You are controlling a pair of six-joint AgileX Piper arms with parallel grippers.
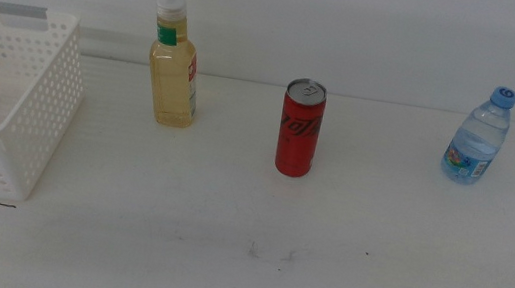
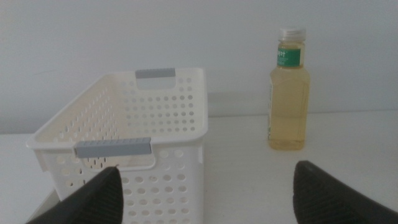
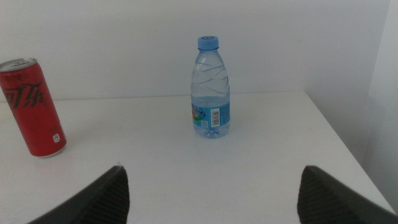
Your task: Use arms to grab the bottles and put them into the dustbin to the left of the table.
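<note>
Waiting at the start: nothing is grasped yet, and all three drinks stand upright on the white table [image 1: 221, 260]. The yellow bottle [image 1: 175, 67] stands just right of the white basket [image 1: 37, 93], the red can [image 1: 300, 128] is near the middle, and the small water bottle [image 1: 478, 137] is well off to the right. The left gripper [image 2: 205, 193] faces the basket and the yellow bottle with its jaws spread wide and empty; only a dark tip shows at the middle view's bottom-left corner, probably this gripper. The right gripper [image 3: 211, 193], out of the middle view, faces the water bottle, jaws likewise wide apart. Next, I judge, each arm must advance until a bottle sits between its jaws, then close. A plain white wall backs the table, which has faint scuffs.
</note>
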